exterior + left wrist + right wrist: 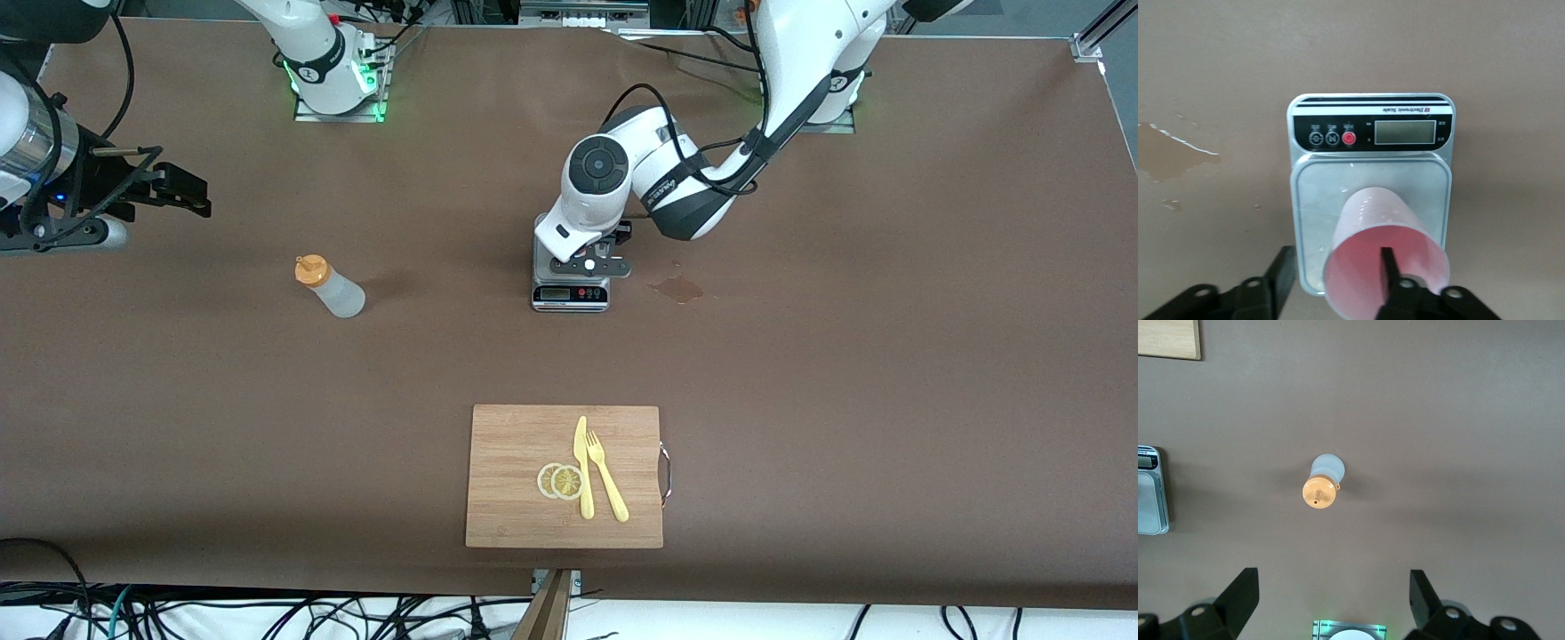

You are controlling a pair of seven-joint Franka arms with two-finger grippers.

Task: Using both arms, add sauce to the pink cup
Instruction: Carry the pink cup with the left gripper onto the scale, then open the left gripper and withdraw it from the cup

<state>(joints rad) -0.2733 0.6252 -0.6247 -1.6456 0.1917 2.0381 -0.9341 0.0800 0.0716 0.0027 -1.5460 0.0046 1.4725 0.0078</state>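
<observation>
The pink cup (1371, 227) stands on the plate of a small scale (1318, 200), hidden under the left arm's hand in the front view. My left gripper (1335, 251) is open, low over the scale (569, 293), with one finger (1388, 267) inside the cup and the other outside its wall. The sauce bottle (331, 289), whitish with an orange cap, stands on the table toward the right arm's end. It shows straight below in the right wrist view (1321, 487). My right gripper (1335, 587) is open and empty, high over the table near the right arm's end (182, 187).
A brownish spilled puddle (677, 287) lies on the table beside the scale, toward the left arm's end. A wooden cutting board (516, 480) with a yellow knife, a fork and lemon slices lies nearer to the front camera.
</observation>
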